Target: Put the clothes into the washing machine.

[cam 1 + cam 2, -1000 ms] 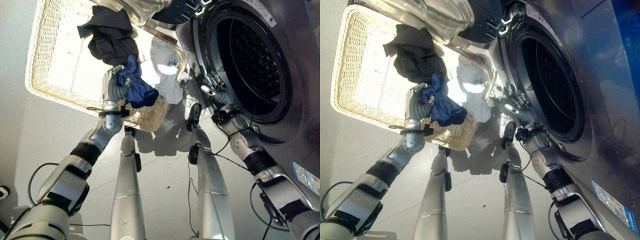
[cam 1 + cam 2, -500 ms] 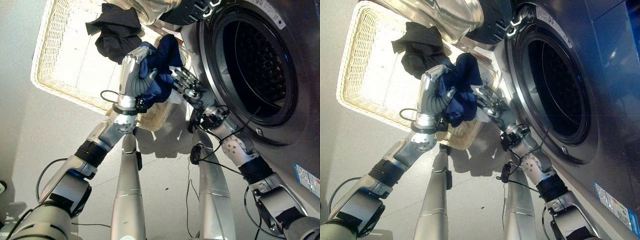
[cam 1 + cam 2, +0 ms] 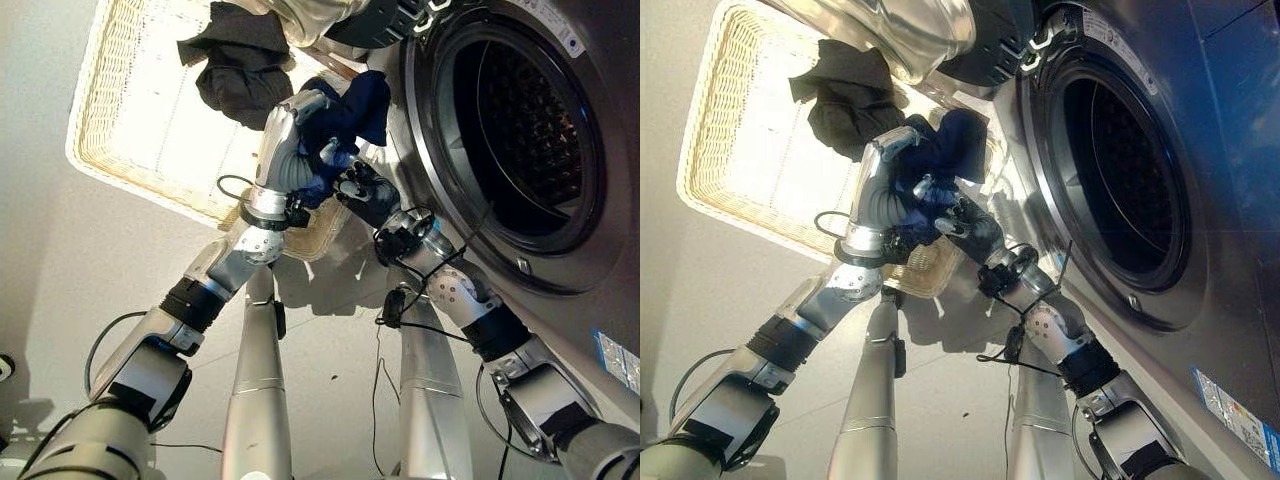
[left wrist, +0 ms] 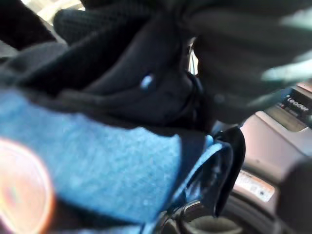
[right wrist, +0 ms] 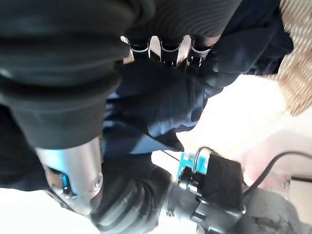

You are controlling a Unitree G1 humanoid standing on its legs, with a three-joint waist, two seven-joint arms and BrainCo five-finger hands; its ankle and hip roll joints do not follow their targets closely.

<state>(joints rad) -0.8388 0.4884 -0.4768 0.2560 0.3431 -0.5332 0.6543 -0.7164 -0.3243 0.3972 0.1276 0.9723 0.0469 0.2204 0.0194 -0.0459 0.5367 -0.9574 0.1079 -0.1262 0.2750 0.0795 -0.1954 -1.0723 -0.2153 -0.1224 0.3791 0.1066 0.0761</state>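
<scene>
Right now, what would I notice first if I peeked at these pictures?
First, the dark blue cloth bunched in the left robot hand, held up beside the washing machine's open round door hole. The right robot hand reaches in against it. Behind them, a pale wicker basket holds black clothes.

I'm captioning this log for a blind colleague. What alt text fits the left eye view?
The robot's left hand holds up a bunched dark blue garment beside the washing machine's open drum, while its right hand reaches in under the cloth. Behind them a wicker basket on the floor holds a black garment.
</scene>
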